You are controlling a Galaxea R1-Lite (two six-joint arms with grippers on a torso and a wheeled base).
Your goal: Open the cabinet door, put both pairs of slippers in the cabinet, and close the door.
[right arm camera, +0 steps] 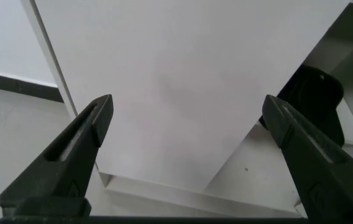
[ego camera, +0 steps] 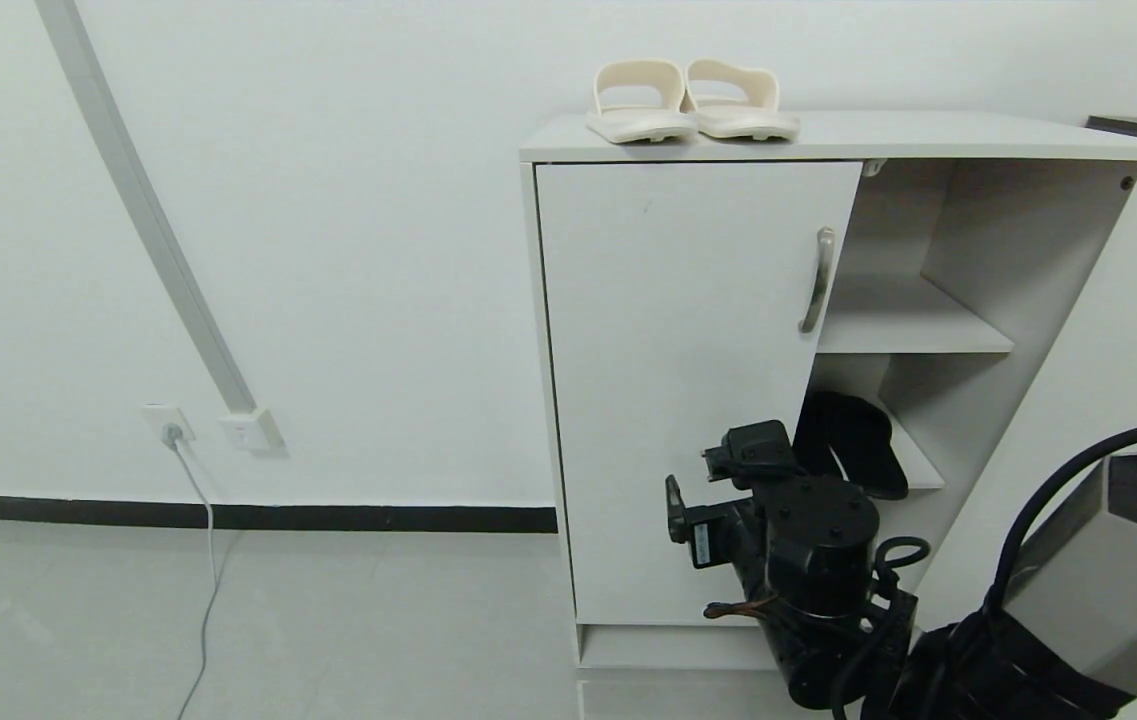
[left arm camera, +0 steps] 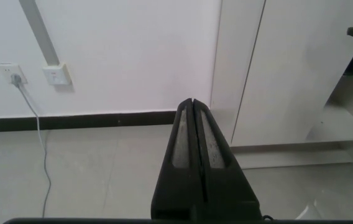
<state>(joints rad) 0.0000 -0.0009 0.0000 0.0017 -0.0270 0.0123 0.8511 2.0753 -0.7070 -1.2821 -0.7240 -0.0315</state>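
the matte black right arm has a round, screw-dotted joint cap and looping black cables. the left gripper has long dark fingers with grey inset pads.

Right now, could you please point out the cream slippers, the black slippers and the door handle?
cream slippers (ego camera: 693, 112), head view, where the two soles meet.
black slippers (ego camera: 853, 445), head view, the raised upper.
door handle (ego camera: 817, 280), head view, middle of the bar.
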